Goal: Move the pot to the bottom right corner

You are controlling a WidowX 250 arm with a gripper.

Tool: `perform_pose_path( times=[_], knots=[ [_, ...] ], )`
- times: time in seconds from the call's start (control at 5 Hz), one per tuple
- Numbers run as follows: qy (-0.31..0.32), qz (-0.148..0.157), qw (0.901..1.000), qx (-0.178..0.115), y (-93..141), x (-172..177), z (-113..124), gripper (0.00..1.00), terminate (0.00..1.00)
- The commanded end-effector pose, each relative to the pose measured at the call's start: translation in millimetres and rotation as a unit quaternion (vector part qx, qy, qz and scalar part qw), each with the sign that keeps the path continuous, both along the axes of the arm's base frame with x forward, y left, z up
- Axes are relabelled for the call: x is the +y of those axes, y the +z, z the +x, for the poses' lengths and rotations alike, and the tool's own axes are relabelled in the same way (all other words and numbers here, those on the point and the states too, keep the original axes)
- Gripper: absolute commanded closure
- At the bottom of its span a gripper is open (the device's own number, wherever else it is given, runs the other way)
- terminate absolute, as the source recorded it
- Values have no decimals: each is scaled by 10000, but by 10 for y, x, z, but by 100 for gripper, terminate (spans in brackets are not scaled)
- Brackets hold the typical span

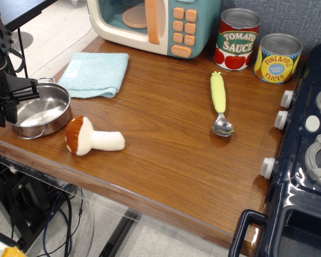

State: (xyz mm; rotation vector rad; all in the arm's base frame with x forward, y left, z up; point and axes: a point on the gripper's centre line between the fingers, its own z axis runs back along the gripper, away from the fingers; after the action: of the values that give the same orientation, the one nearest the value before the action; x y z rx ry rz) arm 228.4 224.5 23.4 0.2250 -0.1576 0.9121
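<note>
1. The pot (41,110) sits at the left edge of the frame, on the left end of the desk (166,144), tipped a little so that its rim stands higher on the right side than on the left.
2. The gripper (9,104) is at the far left of the frame, a black assembly partly cut off by the picture edge. Its jaws are closed on the left rim of the pot, one dark finger reaching over the rim into the bowl.
3. A thin wire loop handle shows at the pot's lower left, hanging just over the desk's front edge.
4. Just to the right of the pot lies a plush mushroom (91,137) on its side, brown cap toward the pot, white stalk pointing right. Cap and pot are very close; I cannot tell whether they touch.
5. A light blue cloth (95,73) lies flat above the pot, toward the upper left.
6. The bottom right corner (224,203) of the desk is bare wood grain, bordered on the right by the dark navy toy stove (305,176) with white knobs. The pot is well apart from it, across the whole width of the desk.
7. A spoon (220,103) with a yellow-green handle lies right of centre, bowl toward the lower frame.
8. Two tin cans, tomato sauce (237,39) and pineapple slices (277,57), stand at the upper right, beside a toy microwave (155,24).
</note>
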Motion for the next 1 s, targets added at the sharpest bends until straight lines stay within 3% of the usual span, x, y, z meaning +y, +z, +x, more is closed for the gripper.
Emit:
perform_pose_path(
  times=[0.0,0.2,0.4,0.8],
  knots=[
    [-185,54,9995,-238,169,-102,23,100,0],
    [-170,29,9988,-464,383,-151,-8,100,0],
    [-146,-209,9961,-843,653,-271,-34,100,0],
    [-807,-557,9854,-1394,985,-851,86,100,0]
  ],
)
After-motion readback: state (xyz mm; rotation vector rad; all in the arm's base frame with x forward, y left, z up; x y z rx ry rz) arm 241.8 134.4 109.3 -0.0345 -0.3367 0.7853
